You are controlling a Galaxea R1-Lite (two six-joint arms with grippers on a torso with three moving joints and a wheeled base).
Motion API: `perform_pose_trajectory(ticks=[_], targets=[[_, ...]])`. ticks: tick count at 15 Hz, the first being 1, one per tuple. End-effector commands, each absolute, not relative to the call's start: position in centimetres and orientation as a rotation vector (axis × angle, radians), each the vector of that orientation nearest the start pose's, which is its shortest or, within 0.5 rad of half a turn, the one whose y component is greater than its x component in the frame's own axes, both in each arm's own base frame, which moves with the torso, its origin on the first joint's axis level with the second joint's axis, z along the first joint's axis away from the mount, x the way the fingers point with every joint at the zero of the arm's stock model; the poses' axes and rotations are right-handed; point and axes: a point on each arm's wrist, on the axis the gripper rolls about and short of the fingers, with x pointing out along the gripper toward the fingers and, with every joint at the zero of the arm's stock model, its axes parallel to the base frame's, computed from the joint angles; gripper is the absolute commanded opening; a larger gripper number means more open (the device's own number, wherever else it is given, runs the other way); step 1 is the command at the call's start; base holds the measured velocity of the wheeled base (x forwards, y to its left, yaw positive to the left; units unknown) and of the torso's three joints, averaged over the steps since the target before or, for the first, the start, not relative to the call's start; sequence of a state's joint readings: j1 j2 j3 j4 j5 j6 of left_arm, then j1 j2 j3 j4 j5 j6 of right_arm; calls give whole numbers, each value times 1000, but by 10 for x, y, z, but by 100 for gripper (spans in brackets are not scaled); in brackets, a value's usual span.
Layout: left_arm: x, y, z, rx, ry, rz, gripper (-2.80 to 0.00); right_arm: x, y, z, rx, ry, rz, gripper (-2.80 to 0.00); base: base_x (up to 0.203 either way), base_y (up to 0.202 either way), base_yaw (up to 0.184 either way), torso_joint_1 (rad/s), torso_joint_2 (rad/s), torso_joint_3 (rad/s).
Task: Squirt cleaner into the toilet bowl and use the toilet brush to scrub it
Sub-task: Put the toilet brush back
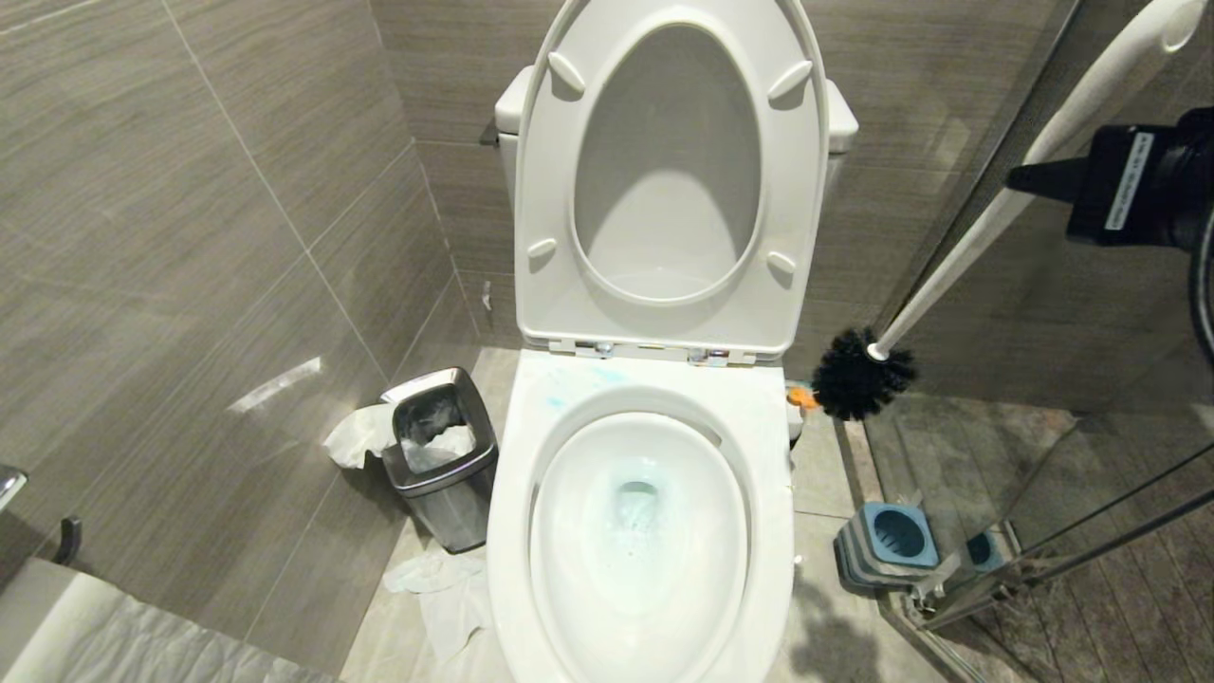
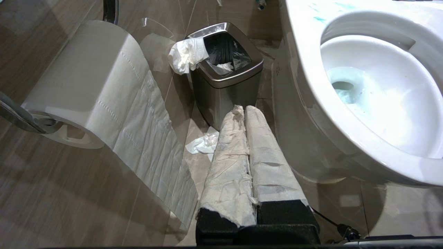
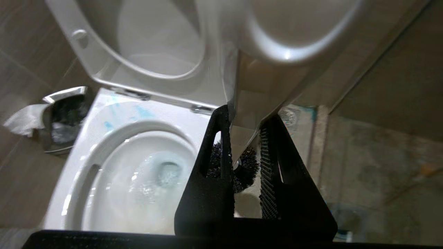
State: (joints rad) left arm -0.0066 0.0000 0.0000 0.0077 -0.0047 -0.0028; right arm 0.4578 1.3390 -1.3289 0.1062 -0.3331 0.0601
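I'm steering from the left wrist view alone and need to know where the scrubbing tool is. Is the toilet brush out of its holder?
Observer: Yes. The right gripper is shut on the toilet brush handle.
Operator: Where's the bristle head?
Observer: In the air right of the toilet bowl, not in it.
Operator: And the holder?
Observer: The blue-and-grey holder stands empty on the floor, right of the bowl.

Even, fairly bright overhead light puts glare on the toilet bowl (image 1: 531, 493) rim and a streak on the wall at 9 o'clock. The right wrist view is motion-blurred, softest toward 3 o'clock; the head view bows at its edges.
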Motion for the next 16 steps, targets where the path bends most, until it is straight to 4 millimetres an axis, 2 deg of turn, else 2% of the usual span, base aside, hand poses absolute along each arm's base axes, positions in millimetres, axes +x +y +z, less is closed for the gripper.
perform_pose_trajectory(ticks=[1,5,10,16], targets=[[-23,0,75,-3,8,-12,-280,180,61,359,11,78,62,-280,0,0,0,0,0,0],[-23,0,75,-3,8,-11,-280,189,25,349,6,116,-61,-280,0,0,0,0,0,0],[-23,0,75,-3,8,-11,-280,224,-17,271,39,397,-163,-280,0,0,0,0,0,0],[-23,0,74,-3,9,-11,-280,277,-62,200,86,498,-272,-280,0,0,0,0,0,0]])
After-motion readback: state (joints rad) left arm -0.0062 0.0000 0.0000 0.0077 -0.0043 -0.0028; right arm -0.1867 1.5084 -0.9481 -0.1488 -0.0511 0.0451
